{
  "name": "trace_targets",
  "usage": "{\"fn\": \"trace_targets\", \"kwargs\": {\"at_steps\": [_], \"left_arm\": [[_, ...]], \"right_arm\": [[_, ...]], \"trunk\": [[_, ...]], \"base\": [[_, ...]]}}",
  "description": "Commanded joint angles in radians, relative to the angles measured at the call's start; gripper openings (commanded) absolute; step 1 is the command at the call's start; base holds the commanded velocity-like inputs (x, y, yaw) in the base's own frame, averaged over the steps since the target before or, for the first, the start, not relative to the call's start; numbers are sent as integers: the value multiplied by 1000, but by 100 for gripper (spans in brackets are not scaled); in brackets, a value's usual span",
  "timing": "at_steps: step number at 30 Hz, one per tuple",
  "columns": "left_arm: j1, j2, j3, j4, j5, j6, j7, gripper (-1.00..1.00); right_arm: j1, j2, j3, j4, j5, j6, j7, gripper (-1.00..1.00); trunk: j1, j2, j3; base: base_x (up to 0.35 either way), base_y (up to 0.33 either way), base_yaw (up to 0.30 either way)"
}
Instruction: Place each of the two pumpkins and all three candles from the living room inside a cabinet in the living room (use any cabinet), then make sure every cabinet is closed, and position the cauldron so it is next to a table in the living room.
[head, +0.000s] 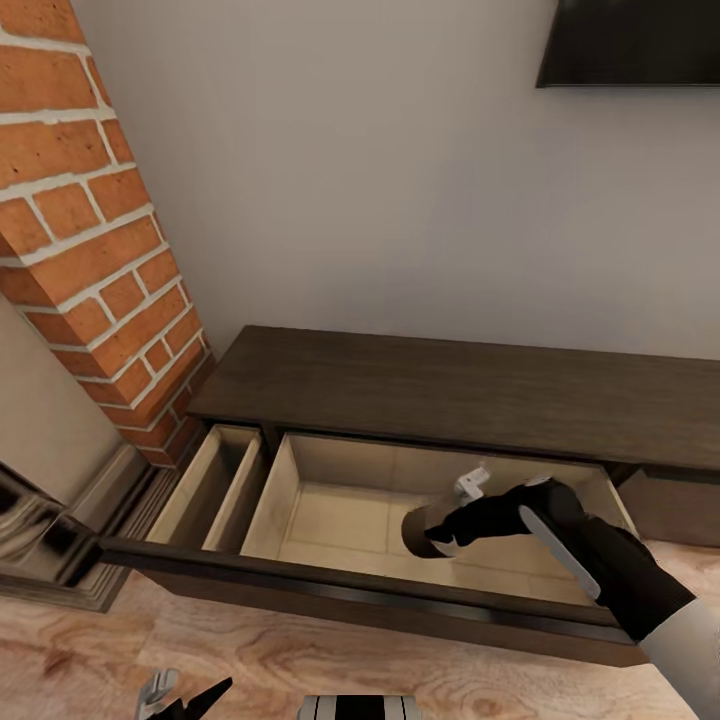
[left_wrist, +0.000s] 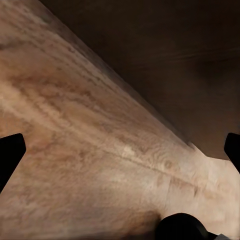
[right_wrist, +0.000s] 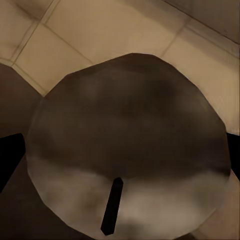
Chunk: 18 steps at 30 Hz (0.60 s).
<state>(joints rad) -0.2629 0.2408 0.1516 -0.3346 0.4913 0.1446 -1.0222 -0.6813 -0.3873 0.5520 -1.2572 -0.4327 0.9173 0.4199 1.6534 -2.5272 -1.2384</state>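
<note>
My left tool (head: 185, 695) hung low over the wooden floor (left_wrist: 90, 150) in front of the cabinet (head: 450, 385), its fingers spread apart with nothing between them, well away from the work. To its right the wide drawer (head: 330, 515) stood pulled out, its pale bottom bare as far as I could see. Further right, my right tool (head: 450, 525) was clamped on a candle (head: 420, 530), a short brownish cylinder that lay nearly level over the drawer, its long axis running leftward out from my fingers. In the right wrist view its round end and dark wick (right_wrist: 111, 205) faced me, with the drawer's beige bottom straight behind it. I judged that the release turned on this: the candle sat directly above the drawer's inside, so lowering it and letting go should land it there. No pumpkins or cauldron showed here.
</note>
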Motion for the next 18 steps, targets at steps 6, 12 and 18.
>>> {"fn": "trace_targets", "kwargs": {"at_steps": [6, 12, 18], "left_arm": [[0, 0, 0, 0, 3, 10, -3, 100], [0, 0, 1, 0, 3, 10, -2, 100], [0, -1, 1, 0, 3, 10, -2, 100]], "right_arm": [[-1, 10, 11, 40, 14, -18, 7, -100], [-1, 11, 11, 45, 28, -21, 7, -100], [-1, 11, 11, 44, 34, -21, 6, -100]], "trunk": [[2, -2, -20], [3, -2, -28], [4, -2, -36]], "base": [[0, 0, 0], [0, 0, 0], [0, 0, 0]]}}
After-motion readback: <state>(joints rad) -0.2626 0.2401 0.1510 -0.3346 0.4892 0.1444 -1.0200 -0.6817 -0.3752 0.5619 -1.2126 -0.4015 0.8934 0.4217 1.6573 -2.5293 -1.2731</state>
